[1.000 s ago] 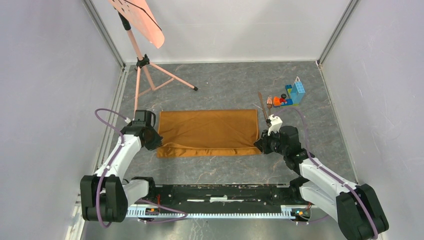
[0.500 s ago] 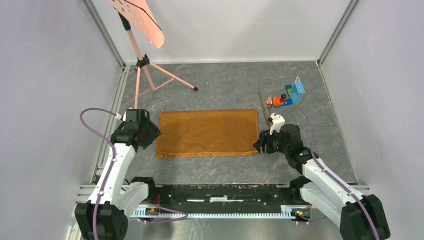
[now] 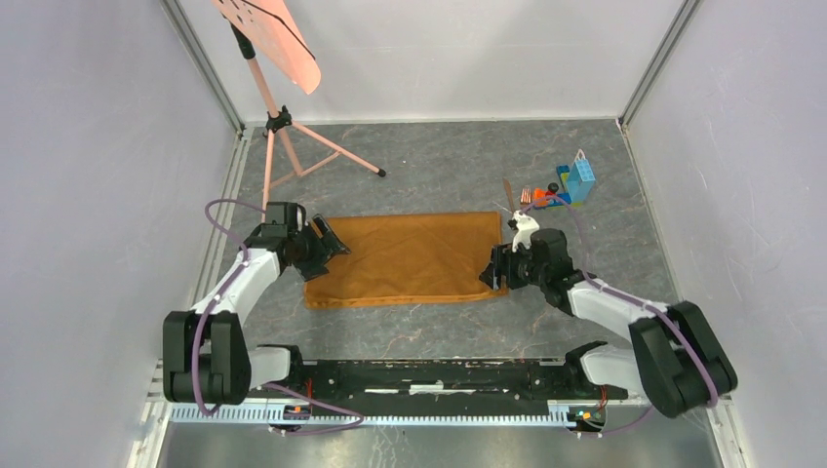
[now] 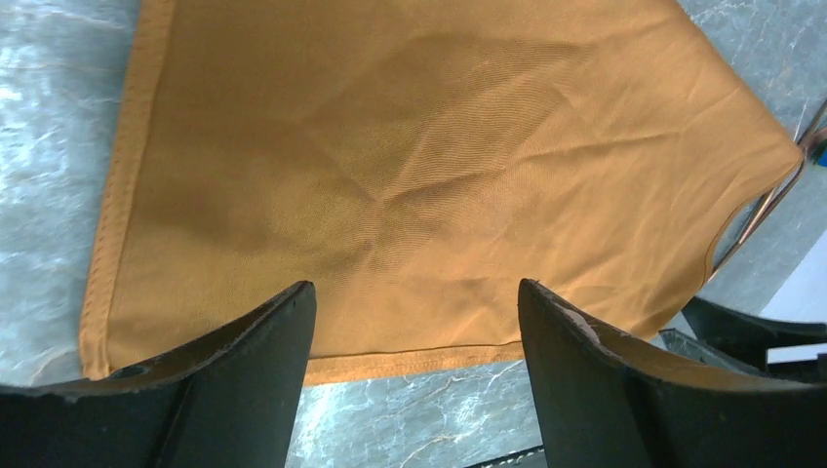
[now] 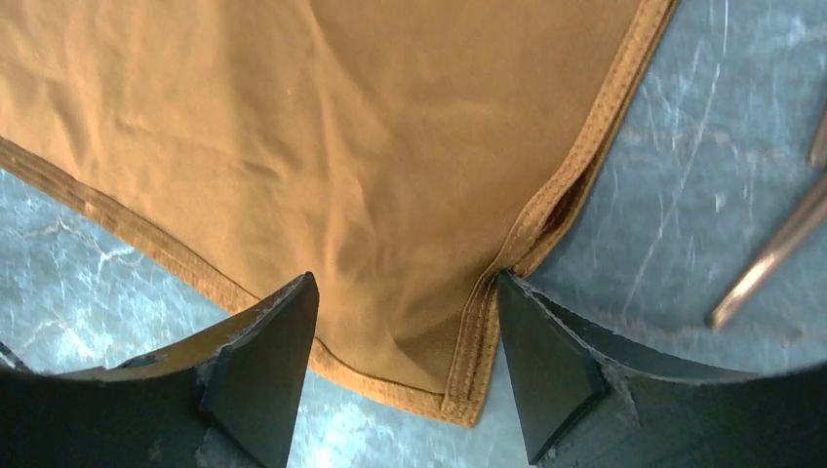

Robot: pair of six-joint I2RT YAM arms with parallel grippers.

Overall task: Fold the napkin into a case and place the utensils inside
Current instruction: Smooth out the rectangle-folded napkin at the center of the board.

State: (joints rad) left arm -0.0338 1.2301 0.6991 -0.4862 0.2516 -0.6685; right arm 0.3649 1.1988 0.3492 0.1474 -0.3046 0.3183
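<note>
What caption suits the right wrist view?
Open fingers above a corner of the orange napkin; two utensils lie beside it.

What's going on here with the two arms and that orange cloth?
Two robot arms are working on an orange-brown napkin that lies flat on the table as a wide rectangle, apparently folded double. The left gripper is at its left end and the right gripper at its right end, both with jaws open and holding nothing. The utensils, a fork and a knife-like stick, lie untouched on the table beyond the napkin's far right corner, beside some toy bricks.
</note>
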